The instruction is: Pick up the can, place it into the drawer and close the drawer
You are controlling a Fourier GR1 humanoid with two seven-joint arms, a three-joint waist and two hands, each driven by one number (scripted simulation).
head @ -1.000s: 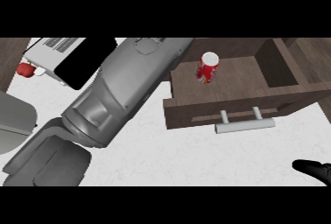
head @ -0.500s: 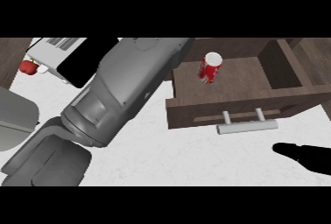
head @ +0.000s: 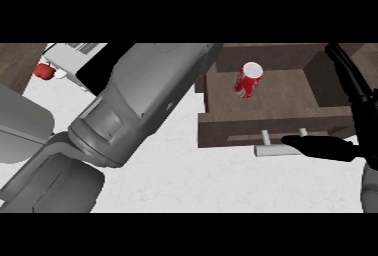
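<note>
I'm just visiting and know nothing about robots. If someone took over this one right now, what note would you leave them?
Left hand: not visible; only its grey forearm crosses the view.
Right hand: open, fingers straight, thumb at the drawer handle.
Can: red, standing inside the open drawer.
Done: can is in the drawer.
Left: push the drawer shut, probably with the right hand.

white speckled counter lying below me, a white appliance sitting on its far left corner
</note>
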